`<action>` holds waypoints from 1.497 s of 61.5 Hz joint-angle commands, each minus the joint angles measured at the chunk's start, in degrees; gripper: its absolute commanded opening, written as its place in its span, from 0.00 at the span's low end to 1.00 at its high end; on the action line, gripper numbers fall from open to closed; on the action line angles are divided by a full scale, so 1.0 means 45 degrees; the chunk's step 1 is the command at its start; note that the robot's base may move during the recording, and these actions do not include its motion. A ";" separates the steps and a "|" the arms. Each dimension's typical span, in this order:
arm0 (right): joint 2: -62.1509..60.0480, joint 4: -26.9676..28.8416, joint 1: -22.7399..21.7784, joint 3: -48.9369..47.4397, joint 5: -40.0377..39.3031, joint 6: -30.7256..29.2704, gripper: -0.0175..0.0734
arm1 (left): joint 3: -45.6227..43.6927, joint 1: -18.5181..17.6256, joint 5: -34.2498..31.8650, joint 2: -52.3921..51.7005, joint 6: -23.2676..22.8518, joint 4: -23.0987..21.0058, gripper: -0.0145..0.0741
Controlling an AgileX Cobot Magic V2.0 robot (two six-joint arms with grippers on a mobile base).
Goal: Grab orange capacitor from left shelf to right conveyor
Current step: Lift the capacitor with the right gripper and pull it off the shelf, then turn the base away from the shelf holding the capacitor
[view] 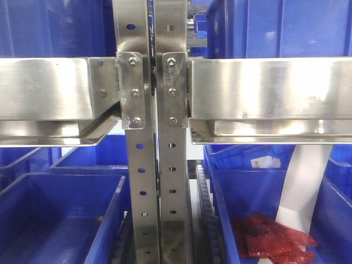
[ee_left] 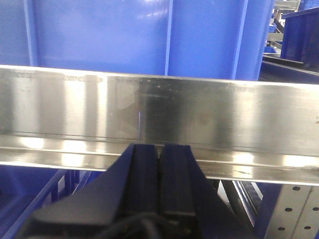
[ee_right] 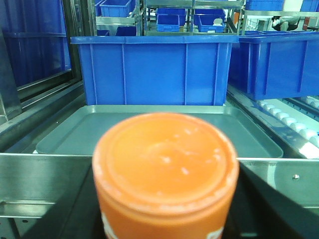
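The orange capacitor [ee_right: 164, 164] fills the bottom of the right wrist view, flat top toward the camera and a bit of white print on its side. My right gripper [ee_right: 167, 211] is shut on it, with dark fingers [ee_right: 77, 211] showing on either side. The left shelf [view: 264, 88] spans the front view as shiny steel beams bolted to perforated uprights [view: 143, 192]. My left gripper [ee_left: 160, 152] is shut with nothing in it, its tips close under a steel beam [ee_left: 199, 109]. The right conveyor is in view at the right edge of the right wrist view.
Ahead of the capacitor lie a steel rail [ee_right: 45, 172], a shallow silver tray [ee_right: 65, 132] and a blue bin [ee_right: 154, 69]. White rollers [ee_right: 291, 122] run at the right. Blue bins [view: 60, 214] sit on the lower shelf; one holds red crinkly bags [view: 272, 236].
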 commanded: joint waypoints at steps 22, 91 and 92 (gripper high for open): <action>-0.0014 -0.0015 0.0004 -0.0318 -0.1074 -0.0050 0.25 | -0.0060 -0.0222 -0.1141 -0.0150 -0.0018 -0.0023 0.02; -0.0014 -0.0015 0.0004 -0.0318 -0.1074 -0.0050 0.25 | -0.0060 -0.0621 -0.1141 -0.0150 -0.0018 -0.0023 0.02; -0.0014 -0.0015 0.0004 -0.0318 -0.1074 -0.0050 0.25 | -0.0060 -0.0621 -0.1141 -0.0150 -0.0018 -0.0023 0.02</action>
